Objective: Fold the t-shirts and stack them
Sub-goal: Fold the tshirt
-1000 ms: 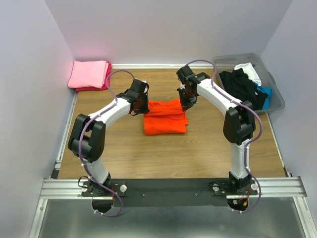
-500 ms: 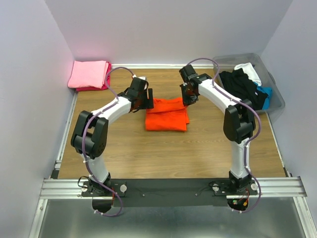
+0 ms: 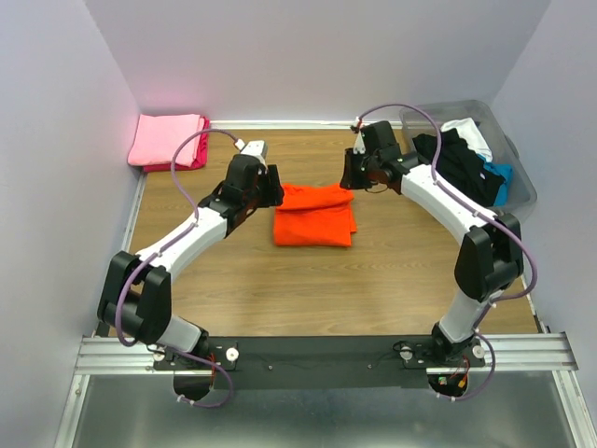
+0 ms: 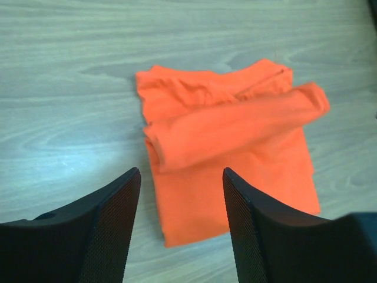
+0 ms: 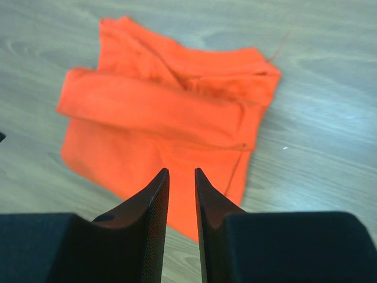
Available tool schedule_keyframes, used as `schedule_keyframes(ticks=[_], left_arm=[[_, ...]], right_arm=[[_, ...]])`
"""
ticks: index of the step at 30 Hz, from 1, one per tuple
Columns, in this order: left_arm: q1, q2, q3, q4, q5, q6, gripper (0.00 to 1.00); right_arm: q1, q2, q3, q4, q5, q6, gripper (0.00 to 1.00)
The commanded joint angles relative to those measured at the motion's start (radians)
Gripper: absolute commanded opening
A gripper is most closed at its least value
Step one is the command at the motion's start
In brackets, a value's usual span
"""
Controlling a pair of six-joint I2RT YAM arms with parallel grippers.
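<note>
A bright orange t-shirt (image 3: 314, 216) lies folded into a rough rectangle on the wooden table, a rolled fold across its middle (image 4: 235, 127) (image 5: 159, 112). My left gripper (image 3: 271, 189) hovers just left of the shirt's far left corner, open, nothing between its fingers (image 4: 181, 171). My right gripper (image 3: 349, 175) hangs above the far right corner, jaws a narrow gap apart and empty (image 5: 182, 171). A light pink t-shirt (image 3: 167, 138) lies folded on a magenta one (image 3: 201, 149) in the back left corner. Black (image 3: 453, 163), white (image 3: 469, 133) and blue (image 3: 498, 177) shirts sit heaped in the bin.
The translucent grey plastic bin (image 3: 519, 187) stands at the back right against the wall. Walls close the table on the left, back and right. A metal rail (image 3: 317, 353) runs along the near edge with both arm bases.
Both grippers let go of the orange shirt and opened. They lifted and drew back from it, both nearly straight up. The shirt now lies flat.
</note>
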Motion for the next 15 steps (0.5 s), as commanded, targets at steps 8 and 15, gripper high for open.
schedule_keyframes(ticks=[8,15], left_arm=[[-0.012,0.132,-0.006,0.076,0.174,0.101,0.43],[-0.018,0.253,0.042,0.043,0.239,0.164,0.39]], right_arm=[[0.002,0.133,-0.085,0.138,-0.334,-0.104,0.28],[0.000,0.205,-0.069,0.142,-0.334,-0.109,0.27]])
